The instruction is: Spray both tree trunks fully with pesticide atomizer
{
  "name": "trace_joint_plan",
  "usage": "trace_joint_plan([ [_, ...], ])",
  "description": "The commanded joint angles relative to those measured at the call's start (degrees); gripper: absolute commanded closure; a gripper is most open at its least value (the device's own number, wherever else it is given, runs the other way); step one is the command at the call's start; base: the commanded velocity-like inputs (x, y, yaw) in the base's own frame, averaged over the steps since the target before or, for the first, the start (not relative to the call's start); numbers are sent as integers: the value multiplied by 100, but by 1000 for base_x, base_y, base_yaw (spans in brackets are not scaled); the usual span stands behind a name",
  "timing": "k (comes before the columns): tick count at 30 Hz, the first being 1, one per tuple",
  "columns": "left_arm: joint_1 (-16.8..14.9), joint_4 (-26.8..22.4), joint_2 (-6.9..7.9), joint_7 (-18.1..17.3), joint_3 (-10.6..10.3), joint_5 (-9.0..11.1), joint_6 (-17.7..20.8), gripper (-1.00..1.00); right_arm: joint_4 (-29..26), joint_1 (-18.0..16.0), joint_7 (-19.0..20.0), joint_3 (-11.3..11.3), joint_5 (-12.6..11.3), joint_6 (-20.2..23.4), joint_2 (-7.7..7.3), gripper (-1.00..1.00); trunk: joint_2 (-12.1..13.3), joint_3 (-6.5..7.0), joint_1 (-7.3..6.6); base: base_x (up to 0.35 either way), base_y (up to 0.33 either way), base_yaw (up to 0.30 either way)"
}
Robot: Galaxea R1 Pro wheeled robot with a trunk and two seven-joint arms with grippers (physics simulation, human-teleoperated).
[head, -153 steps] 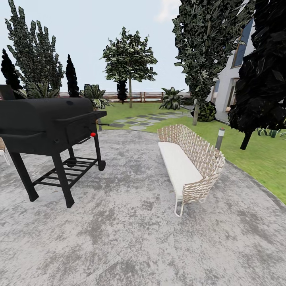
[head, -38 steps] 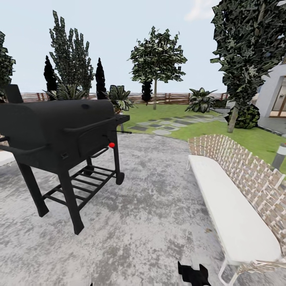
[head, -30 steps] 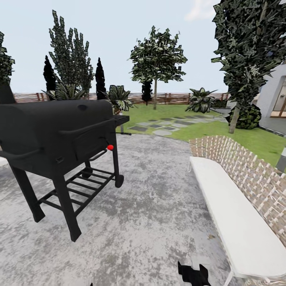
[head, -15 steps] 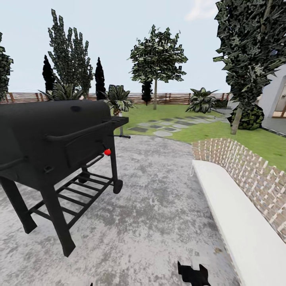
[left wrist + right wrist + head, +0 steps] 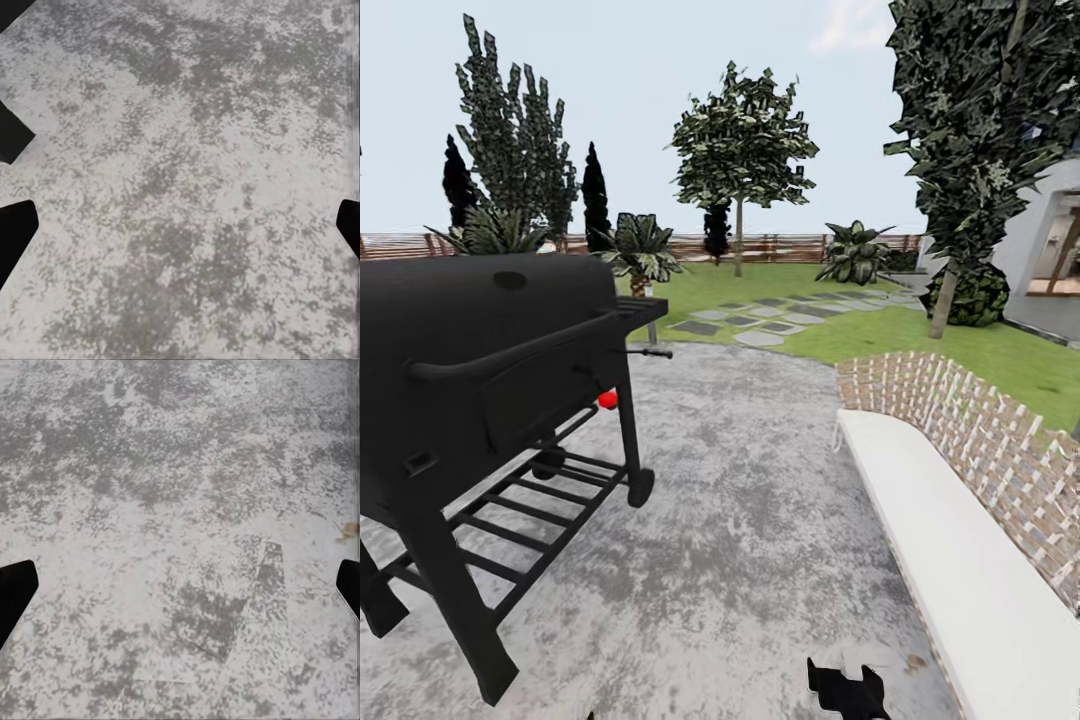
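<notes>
Low and nearest, ahead of the grill: left gripper hanging over mottled grey paving, dark fingers spread wide, nothing between them. Same for the right gripper, fingertips far apart over bare paving, with a small rust-coloured fleck on the ground just by one tip. Down at the head view's lower edge, right of the grill, a jagged black shape, probably part of the right arm, too cropped to be sure. Standing at the left on the paving, the black barrel grill, lid shut, with a red knob on its side and a slatted shelf between its legs. Across the paving to the right of the grill, a white-cushioned bench with a woven back. Beyond the grill, stepping stones crossing the garden lawn. Farther right of the grill, a tall tree with a dark green crown and a grey-brown trunk, beside a white house. Far behind the grill, a slimmer tree, palm-like plants and a brown slatted fence under pale sky.
</notes>
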Motion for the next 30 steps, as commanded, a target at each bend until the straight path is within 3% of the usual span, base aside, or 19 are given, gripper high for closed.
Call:
trace_joint_plan([
  [1, -2, 1, 2, 8, -14, 45, -17, -100, 6, -5, 2, -22, 0, -21, 4, -100, -3, -6, 3, 333, 0, -248],
  [11, -2, -5, 2, 8, -14, 45, -17, -100, -1, -5, 1, -23, -1, -22, 5, -100, -3, 0, 3, 334, 0, -238],
  [30, -2, -2, 2, 8, -14, 45, -15, -100, -3, -5, 0, -22, -4, -22, 7, -100, -3, 1, 3, 334, 0, -18],
])
